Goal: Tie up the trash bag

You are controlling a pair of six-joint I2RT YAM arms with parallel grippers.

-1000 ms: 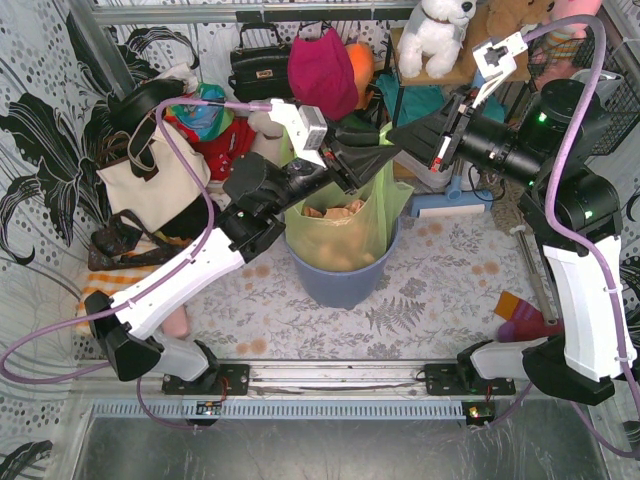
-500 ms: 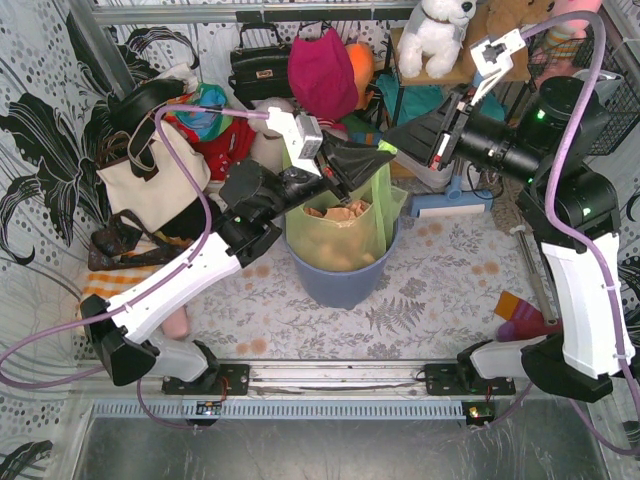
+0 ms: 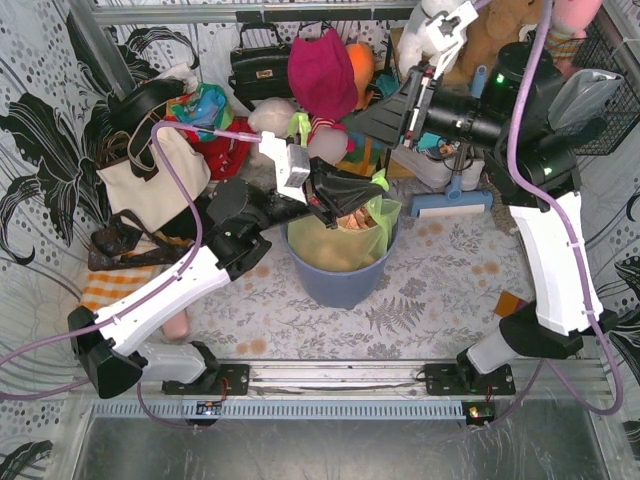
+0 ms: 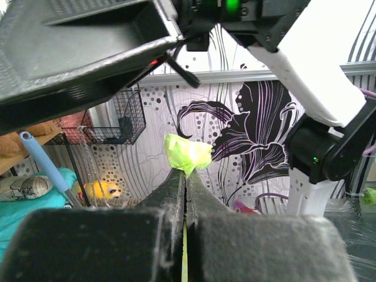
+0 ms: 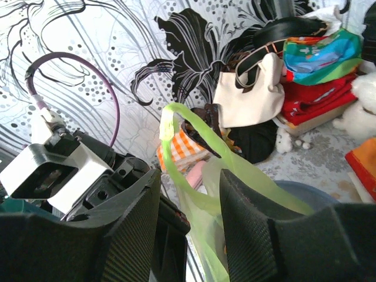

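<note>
The trash bag (image 3: 345, 245) is sitting inside the blue-grey bin (image 3: 340, 288), with crumpled tan paper (image 3: 345, 214) showing through its lime-green film. Just above the bin's far rim, the left gripper (image 3: 380, 192) is reaching across the opening. In its wrist view its fingers (image 4: 170, 197) are pressing tight together and pinching a scrunched tuft of the bag at their very tips. Higher up, beyond the bin and a touch to its right, the right gripper (image 3: 358, 117) is hanging with its nose pointing level to the left. Its fingers (image 5: 132, 226) are standing spread, and a looped strip of the bag's top is standing ahead of their tips. Whether that strip is brushing either finger, I cannot tell. Well left of the bin, a white tote bag (image 3: 150, 180) is slumping against the backdrop.
</note>
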